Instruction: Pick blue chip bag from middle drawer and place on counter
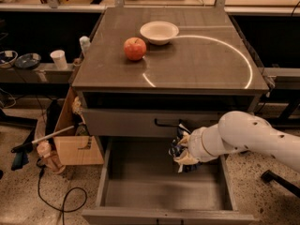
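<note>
The blue chip bag (pixel 178 146) is crumpled in my gripper (pixel 183 149), which is shut on it and holds it above the floor of the open middle drawer (pixel 140 186), near the drawer's right back part and just below the closed drawer front with the black handle (pixel 166 123). My white arm reaches in from the right. The counter (pixel 201 60) is the grey-brown cabinet top above, with a pale arc across it.
A red apple (pixel 135 48) and a white bowl (pixel 159 32) stand on the counter's back left. A cardboard box (pixel 75 139), a cable and small items lie on the floor left of the cabinet. Shelves with cups stand at the left.
</note>
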Tool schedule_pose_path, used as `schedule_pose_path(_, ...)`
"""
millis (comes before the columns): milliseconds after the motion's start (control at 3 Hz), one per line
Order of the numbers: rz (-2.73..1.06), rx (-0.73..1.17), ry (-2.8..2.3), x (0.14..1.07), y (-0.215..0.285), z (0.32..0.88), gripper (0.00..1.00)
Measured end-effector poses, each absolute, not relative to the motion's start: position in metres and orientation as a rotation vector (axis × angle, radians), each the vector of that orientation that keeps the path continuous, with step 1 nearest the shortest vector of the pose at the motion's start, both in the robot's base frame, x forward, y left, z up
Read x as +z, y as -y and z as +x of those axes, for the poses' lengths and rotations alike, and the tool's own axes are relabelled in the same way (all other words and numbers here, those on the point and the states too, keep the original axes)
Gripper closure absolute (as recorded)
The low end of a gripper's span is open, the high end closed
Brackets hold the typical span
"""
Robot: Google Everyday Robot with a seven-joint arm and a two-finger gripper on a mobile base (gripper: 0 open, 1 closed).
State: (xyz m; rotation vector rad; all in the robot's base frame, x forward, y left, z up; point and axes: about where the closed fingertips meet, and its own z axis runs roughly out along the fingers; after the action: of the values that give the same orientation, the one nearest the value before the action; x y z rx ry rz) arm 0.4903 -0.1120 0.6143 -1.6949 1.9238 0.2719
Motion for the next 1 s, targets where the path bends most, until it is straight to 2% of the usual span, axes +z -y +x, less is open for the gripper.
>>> schedule_pose_path(1000, -1.678, 0.212, -1.923, 0.645, 0.118, 0.502, 1.0)
